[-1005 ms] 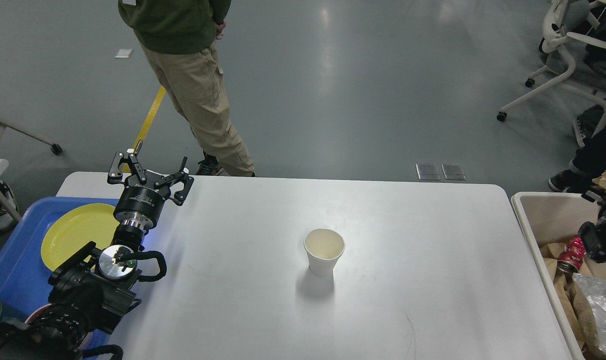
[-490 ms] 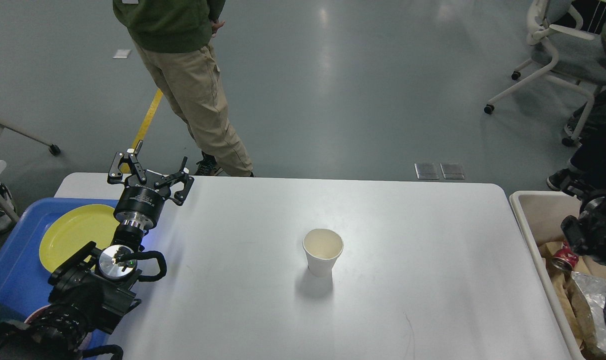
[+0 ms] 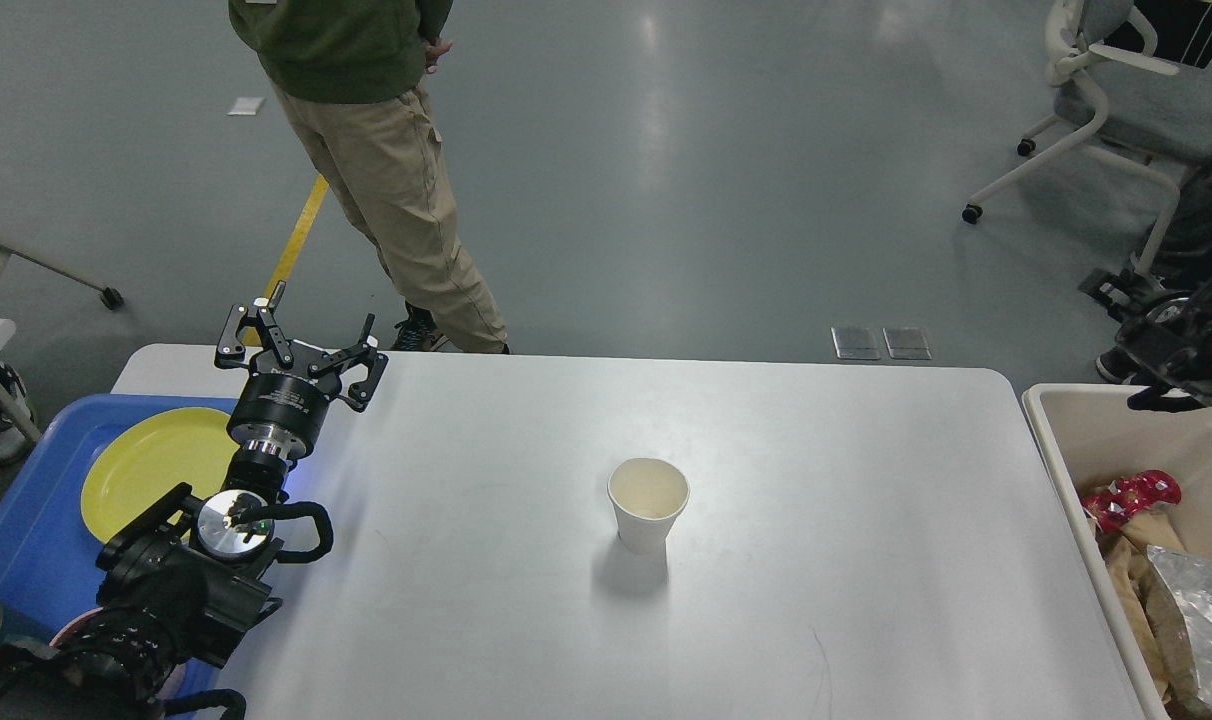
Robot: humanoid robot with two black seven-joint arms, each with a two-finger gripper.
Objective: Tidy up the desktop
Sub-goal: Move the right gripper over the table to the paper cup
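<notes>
The white desktop point(image 3: 826, 470) fills the middle of the head view. A white paper cup point(image 3: 648, 503) stands upright and alone near its centre. My left gripper point(image 3: 304, 330) hovers open over the desktop's far left corner, fingers spread and holding nothing, well left of the cup. My right gripper point(image 3: 1171, 345) is a dark shape at the right edge, above the far end of the beige bin point(image 3: 1051, 450); its fingers cannot be told apart.
A blue tray point(image 3: 26, 540) at the left holds a yellow plate point(image 3: 146, 465). The beige bin holds a crushed red can point(image 3: 1126, 495), brown paper and clear plastic. A person point(image 3: 386, 170) stands behind the desktop's far left edge. Office chairs stand far right.
My right arm has lifted up and away from the bin's contents toward the far right. The red can now lies uncovered in the bin. The left arm and cup have not moved.
</notes>
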